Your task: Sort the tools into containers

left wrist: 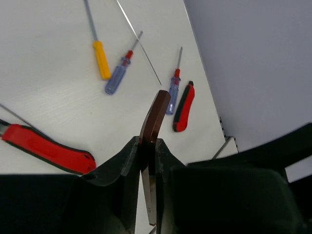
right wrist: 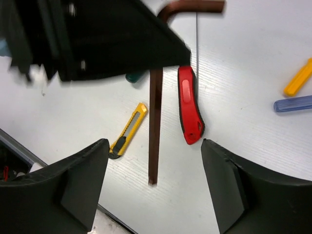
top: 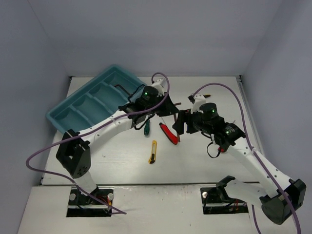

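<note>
Brown hex key (left wrist: 155,114) sits clamped in left end effector (left wrist: 147,145); right end effector (right wrist: 155,146) gapes open.

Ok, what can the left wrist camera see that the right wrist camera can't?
Only the left wrist view shows a small red-and-black knife near the wall, with a second blue screwdriver right beside it. Only the right wrist view shows the yellow knife and a peek of a green handle. Both show the brown hex key, the long red knife, the orange screwdriver and one blue screwdriver.
</note>
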`<action>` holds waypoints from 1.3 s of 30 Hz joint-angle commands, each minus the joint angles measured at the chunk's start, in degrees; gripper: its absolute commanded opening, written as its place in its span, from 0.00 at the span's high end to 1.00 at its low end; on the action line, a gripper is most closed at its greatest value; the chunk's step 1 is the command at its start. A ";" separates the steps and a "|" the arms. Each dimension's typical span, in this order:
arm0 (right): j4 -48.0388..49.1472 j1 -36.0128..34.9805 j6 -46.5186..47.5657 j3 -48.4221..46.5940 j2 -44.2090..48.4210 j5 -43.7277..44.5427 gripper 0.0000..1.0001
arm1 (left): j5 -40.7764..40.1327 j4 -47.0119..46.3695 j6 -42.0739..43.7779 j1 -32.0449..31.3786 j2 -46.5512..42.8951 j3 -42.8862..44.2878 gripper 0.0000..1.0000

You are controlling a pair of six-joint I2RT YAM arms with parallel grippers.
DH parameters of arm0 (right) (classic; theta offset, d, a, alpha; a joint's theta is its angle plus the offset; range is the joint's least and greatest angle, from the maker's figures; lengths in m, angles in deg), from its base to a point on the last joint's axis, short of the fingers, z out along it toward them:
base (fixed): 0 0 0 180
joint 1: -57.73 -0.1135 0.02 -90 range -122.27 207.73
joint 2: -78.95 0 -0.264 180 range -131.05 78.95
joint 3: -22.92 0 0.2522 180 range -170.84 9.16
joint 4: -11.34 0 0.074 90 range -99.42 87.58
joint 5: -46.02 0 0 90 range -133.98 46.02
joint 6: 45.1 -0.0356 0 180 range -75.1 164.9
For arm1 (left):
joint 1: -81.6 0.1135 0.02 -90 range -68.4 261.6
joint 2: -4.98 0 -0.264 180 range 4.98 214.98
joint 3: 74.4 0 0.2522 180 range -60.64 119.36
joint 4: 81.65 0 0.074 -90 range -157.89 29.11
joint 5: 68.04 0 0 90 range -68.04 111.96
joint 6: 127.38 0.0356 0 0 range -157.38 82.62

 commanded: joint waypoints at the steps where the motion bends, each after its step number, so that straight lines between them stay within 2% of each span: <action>1: 3.74 -0.38 0.01 -3.32 3.95 -0.62 0.24 | 1.42 -4.15 0.00 8.64 -1.92 3.73 1.00; 2: 3.64 -0.36 -0.09 -3.34 4.23 -0.57 0.22 | 1.69 -4.06 0.02 9.27 -1.83 3.98 1.00; 8: 2.05 -0.29 -1.11 -1.89 9.58 2.68 0.16 | 3.13 -0.58 2.83 22.93 2.32 13.21 1.00; 11: 1.91 -0.29 -3.27 0.34 10.56 3.76 0.15 | 4.16 0.82 3.89 28.65 8.33 19.83 1.00; 20: 1.79 -0.29 -6.04 4.21 12.11 1.67 0.14 | 8.26 6.35 5.69 38.18 28.58 43.72 1.00; 26: 1.38 -0.38 -6.72 4.75 10.72 0.62 0.14 | 8.88 6.33 3.56 41.41 35.56 48.59 1.00; 28: 1.32 -0.38 -6.93 4.96 10.71 0.78 0.14 | 8.52 6.49 3.07 41.85 36.64 48.64 0.92; 29: 1.27 -0.38 -7.00 5.09 10.75 0.94 0.14 | 8.28 6.77 2.93 41.99 37.03 48.69 0.83; 31: 1.21 -0.38 -7.05 5.38 10.82 1.18 0.14 | 7.62 7.61 3.25 42.06 37.67 48.86 0.53; 32: 1.19 -0.38 -7.13 5.51 10.82 1.25 0.14 | 7.29 8.21 3.73 42.06 38.04 48.99 0.43; 35: 1.12 -0.38 -7.44 5.82 10.91 1.35 0.14 | 6.95 11.93 5.28 42.06 38.59 51.64 0.32; 39: 0.97 -0.38 -7.14 5.79 10.85 2.16 0.14 | 8.05 14.04 6.26 41.61 35.15 52.33 0.26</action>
